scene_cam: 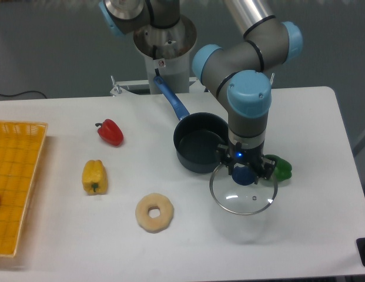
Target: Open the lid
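The round glass lid (243, 197) with a metal rim hangs well above the table, right of and in front of the dark blue saucepan (198, 143). My gripper (244, 174) points straight down and is shut on the lid's blue knob (244, 175). The saucepan stands uncovered, its blue handle (171, 100) pointing to the back left. The lid's near edge overlaps nothing; its far edge sits close to the pan's front right wall.
A green pepper (280, 167) lies just right of the gripper. A red pepper (110, 131), a yellow pepper (94, 176) and a doughnut (154, 212) lie left of the pan. A yellow basket (17, 176) stands at the far left edge.
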`<state>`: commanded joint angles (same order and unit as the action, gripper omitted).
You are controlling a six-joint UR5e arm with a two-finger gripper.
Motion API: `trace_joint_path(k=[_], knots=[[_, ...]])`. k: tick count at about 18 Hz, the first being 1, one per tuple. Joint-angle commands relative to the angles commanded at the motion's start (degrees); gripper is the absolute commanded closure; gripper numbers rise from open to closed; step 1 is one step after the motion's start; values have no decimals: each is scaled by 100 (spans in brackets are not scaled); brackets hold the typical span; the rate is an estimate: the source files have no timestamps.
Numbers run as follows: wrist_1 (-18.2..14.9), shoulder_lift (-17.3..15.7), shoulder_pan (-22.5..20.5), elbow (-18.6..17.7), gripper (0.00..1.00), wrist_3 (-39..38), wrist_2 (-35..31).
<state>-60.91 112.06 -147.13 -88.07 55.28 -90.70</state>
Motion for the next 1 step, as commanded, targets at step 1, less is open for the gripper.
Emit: trace_joint_path(k=[1], knots=[[0, 0, 9, -9, 49, -9, 0]])
